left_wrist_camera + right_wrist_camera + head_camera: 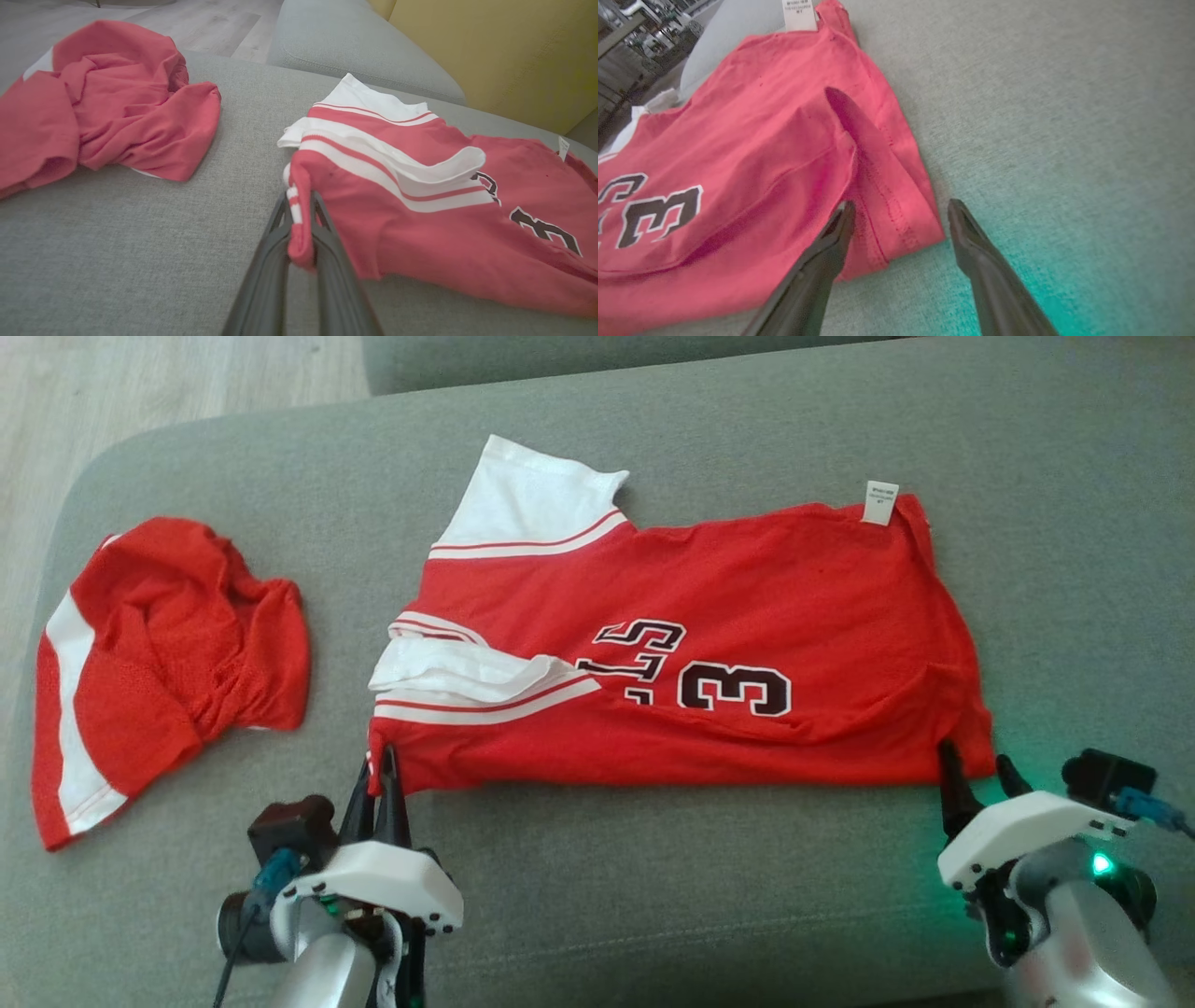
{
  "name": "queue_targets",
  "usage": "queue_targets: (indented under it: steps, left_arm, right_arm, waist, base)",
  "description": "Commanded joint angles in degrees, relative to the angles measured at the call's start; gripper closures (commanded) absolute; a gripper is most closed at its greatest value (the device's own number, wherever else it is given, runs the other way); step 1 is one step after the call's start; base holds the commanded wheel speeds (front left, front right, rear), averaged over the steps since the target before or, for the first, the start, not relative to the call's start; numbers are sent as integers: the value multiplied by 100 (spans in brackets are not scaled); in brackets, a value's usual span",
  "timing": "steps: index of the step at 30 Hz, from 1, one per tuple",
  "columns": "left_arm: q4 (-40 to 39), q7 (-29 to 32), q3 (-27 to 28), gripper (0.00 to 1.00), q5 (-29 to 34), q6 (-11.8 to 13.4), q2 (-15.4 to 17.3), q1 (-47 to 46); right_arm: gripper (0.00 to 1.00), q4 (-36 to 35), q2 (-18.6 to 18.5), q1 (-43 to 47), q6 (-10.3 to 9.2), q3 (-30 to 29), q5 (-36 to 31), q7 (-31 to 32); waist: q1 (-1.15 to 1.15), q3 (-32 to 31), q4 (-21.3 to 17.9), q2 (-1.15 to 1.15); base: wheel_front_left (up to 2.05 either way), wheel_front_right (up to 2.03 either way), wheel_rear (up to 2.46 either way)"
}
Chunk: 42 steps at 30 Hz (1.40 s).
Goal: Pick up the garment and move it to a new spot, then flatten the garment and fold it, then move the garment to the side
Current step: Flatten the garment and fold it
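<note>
Grey sofa cushion carrying a folded red jersey across its middle; printed numbers partly covered by a red fold, label text illegible. Left tool clamped on the jersey's near-left corner; right tool spread wide, straddling the near-right corner.

Main garment: red, white sleeves w/ thin red stripes, dark numerals edged white, white tag at far right. Left: 2nd red piece w/ white band. Sofa grey-green, plain weave. Floor far left, pale wood.
</note>
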Motion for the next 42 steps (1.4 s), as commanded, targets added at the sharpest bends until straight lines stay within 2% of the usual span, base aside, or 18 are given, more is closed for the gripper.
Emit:
queue_targets:
  steps: [1, 6, 12, 13, 14, 15, 26, 30, 39, 42]
  left_arm:
    - [-202, -36, 140, 100, 58, 15, 44, -188]
    - [-170, -36, 61, 100, 57, -6, 44, -213]
    - [-102, -36, 36, 100, 33, 4, 43, -236]
    - [-89, -36, 34, 100, 29, 6, 43, -238]
    - [-74, -36, 37, 100, 23, 8, 43, -237]
    - [-59, -36, 40, 100, 15, 8, 43, -231]
    - [153, -36, -13, 100, 6, -61, 43, -62]
    - [284, -36, -213, 100, 28, -122, 43, 70]
    - [278, -36, -571, 100, -318, 63, 43, 672]
    - [275, -36, -665, 100, -330, 124, 43, 769]
  right_arm:
    - [0, 113, -1, -318, -2, 51, -262, -111]
    - [0, 633, -1, -601, -2, 189, -252, -144]
    - [0, 919, -1, -754, -2, 679, 302, -52]
    - [20, 946, -1, -760, -2, 766, 382, -28]
    - [76, 980, -1, -758, -2, 819, 385, -26]
    - [100, 1019, -1, -752, -2, 830, 330, -38]
    - [100, 1285, -327, -859, -2, 558, -180, 114]
    - [100, 1231, -560, -792, -2, 632, -325, 448]
    - [100, 830, -1004, -426, -2, 817, -465, 1541]
    - [100, 626, -1032, -253, -2, 735, -456, 1855]
  waist:
    - [0, 33, 41, 0]
    - [0, 77, 78, 0]
    - [0, 51, 67, 0]
    - [0, 47, 57, 0]
    - [0, 31, 40, 0]
    - [0, 14, 26, 0]
    - [0, -293, -41, 0]
    - [0, -450, -22, 0]
    - [0, -750, -21, 0]
    - [0, -802, 21, 0]
  base:
    - [0, 0, 0]
    - [0, 0, 0]
    - [0, 0, 0]
    - [0, 0, 0]
    - [0, 0, 0]
    - [0, 0, 0]
    - [0, 0, 0]
    - [0, 0, 0]
    - [0, 0, 0]
    - [0, 0, 0]
